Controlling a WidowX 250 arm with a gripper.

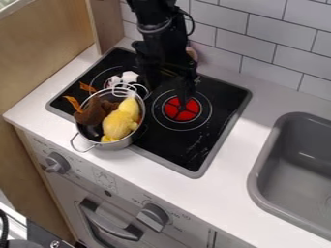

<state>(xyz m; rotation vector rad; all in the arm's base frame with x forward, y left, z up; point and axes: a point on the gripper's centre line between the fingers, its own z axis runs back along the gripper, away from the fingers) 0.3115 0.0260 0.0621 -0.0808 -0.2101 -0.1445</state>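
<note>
The gripper (173,90) hung dark against the black stove (203,142), near the red burner (182,109); whether it was spread or pressed together could not be told. The pot (119,144) held a yellow toy (121,121) and a brown toy (92,111), its handle partly hiding something white (130,77). The view's edge cut off the sink (302,170).

Sink (259,164): was cut off at right
Arm (154,24): top was cut off
Pot (117,146): toys (119,124) hid its bottom
Pink thing (192,53): arm partly hid it
</note>
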